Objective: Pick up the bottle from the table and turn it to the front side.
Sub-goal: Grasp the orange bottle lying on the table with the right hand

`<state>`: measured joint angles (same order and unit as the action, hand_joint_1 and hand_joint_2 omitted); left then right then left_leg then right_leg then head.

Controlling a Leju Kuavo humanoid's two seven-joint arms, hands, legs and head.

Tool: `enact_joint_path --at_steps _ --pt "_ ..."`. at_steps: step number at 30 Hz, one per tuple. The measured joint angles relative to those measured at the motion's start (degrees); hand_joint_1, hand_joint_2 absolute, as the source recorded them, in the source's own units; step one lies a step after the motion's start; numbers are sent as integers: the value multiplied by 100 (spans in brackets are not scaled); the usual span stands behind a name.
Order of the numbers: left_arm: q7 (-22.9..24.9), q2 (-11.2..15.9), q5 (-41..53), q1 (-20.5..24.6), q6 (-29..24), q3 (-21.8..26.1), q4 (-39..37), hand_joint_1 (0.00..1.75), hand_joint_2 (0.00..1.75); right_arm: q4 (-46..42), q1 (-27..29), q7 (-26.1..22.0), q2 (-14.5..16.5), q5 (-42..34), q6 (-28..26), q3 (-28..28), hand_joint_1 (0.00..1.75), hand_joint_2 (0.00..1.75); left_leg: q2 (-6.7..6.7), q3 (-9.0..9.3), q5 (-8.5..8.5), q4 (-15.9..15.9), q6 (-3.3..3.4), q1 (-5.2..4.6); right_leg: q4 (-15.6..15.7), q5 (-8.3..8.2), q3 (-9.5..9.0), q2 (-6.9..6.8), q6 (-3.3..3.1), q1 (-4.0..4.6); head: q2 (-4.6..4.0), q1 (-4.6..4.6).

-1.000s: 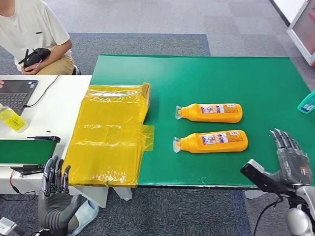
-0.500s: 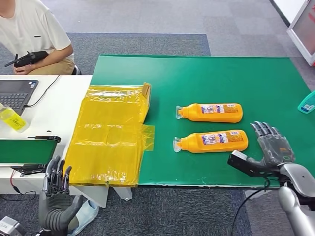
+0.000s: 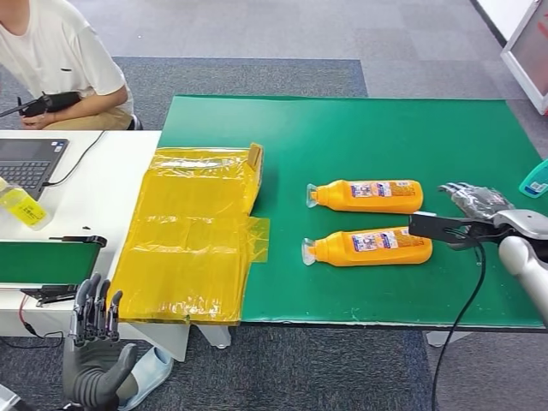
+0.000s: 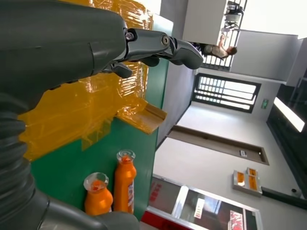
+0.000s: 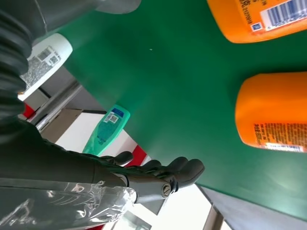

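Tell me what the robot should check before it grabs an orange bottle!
1. Right hand empty with fingers apart: ok.
2. Right hand close to the far bottle: ok, it hovers by that bottle's flat end.
3. Both bottles apart, so the near bottle is not bumped: ok, green mat shows between them.
4. Far bottle lying flat with its label up: ok, though front or back side: cannot tell.
5. Left hand out of the way: ok, it hangs low beside the table.
6. Fingers already touching the bottle: not ok, a gap remains.
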<state>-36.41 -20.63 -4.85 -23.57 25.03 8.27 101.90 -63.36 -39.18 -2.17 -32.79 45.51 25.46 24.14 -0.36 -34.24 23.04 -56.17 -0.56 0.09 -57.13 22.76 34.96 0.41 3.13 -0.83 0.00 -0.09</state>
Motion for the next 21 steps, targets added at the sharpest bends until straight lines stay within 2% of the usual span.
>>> enact_joint_path --at_steps 9,13,15,18,21 --pt "-78 0 33 9 116 131 0 0 175 1103 -897 -2 63 -318 115 1181 0 175 -3 -2 0 0 0 0 0 0 0 -2 1 0 0 1" --pt "-86 0 21 8 171 190 -1 0 175 1298 -1099 -7 77 -743 430 1534 0 175 -3 -1 0 0 0 0 0 -1 2 -1 1 -1 0 2" --pt "-106 0 15 7 221 227 -5 0 175 1303 -1234 58 20 -1267 765 1730 0 175 -3 -2 0 -1 0 -2 0 -1 3 -1 2 -2 0 1" --pt "-140 0 15 -4 296 306 -21 0 175 1122 -1518 384 -223 -2495 1216 2127 0 175 -4 -3 0 -1 1 -5 0 -2 5 -2 2 -6 0 0" --pt "-160 0 -1 -14 316 375 -40 0 175 821 -1905 725 -540 -3655 1313 2644 0 175 -4 -3 0 -1 1 -8 0 -2 5 -2 3 -8 0 1"
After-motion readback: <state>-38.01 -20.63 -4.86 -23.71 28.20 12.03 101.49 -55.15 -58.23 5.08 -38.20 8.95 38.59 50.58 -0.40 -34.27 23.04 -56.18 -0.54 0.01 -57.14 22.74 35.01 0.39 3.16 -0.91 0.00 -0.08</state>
